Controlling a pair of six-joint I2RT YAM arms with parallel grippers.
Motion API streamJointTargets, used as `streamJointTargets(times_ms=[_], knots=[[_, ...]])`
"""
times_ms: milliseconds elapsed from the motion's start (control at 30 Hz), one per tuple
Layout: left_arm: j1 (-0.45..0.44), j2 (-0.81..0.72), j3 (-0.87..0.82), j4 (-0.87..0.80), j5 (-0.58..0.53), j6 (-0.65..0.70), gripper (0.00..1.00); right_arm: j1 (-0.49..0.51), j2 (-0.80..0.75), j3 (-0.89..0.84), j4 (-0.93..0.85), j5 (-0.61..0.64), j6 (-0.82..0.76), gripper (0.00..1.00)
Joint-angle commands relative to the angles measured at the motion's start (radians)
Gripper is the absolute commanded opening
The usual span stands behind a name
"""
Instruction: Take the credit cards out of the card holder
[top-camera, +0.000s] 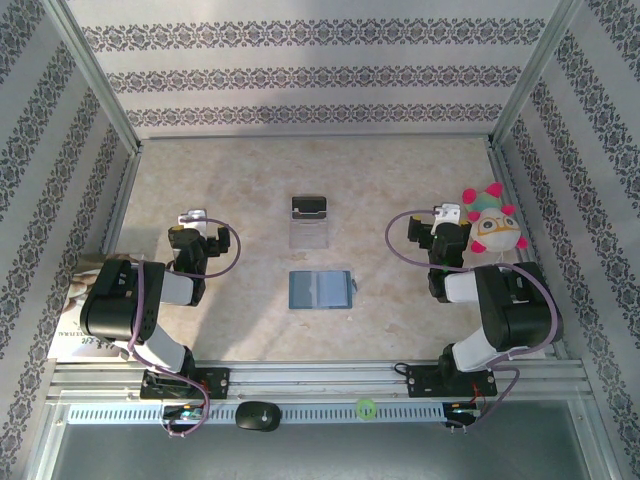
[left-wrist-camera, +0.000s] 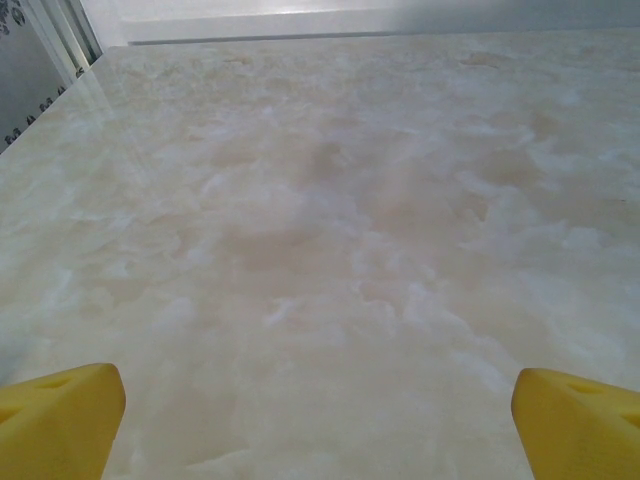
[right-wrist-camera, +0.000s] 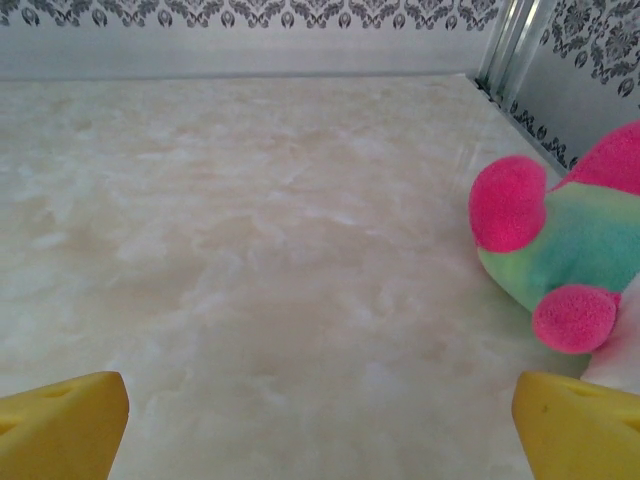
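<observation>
The teal-blue card holder lies flat on the marble table, midway between the two arms, its snap tab at the right side. I cannot make out the credit cards in it from above. My left gripper hovers to the holder's left and a little farther back. Its yellow fingertips stand wide apart over bare table, so the left gripper is open. My right gripper sits to the holder's right; its yellow fingertips are likewise spread, and the right gripper is open with nothing between.
A clear plastic stand with a black piece stands just behind the holder. A pink and green plush toy sits close to the right gripper, by the right wall. Patterned walls close in three sides.
</observation>
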Motion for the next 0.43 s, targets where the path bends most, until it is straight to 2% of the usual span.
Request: streamJointTargets(times_ms=[0,400], knots=[[0.010,-0.001,0.019,0.028,0.014,-0.006,0.99,-0.011,-0.015,-0.004,0.052,0.006,0.008,0.98],[0.010,-0.002,0.020,0.026,0.015,-0.006,0.99,-0.012,-0.015,-0.004,0.053,0.006,0.007,0.98]])
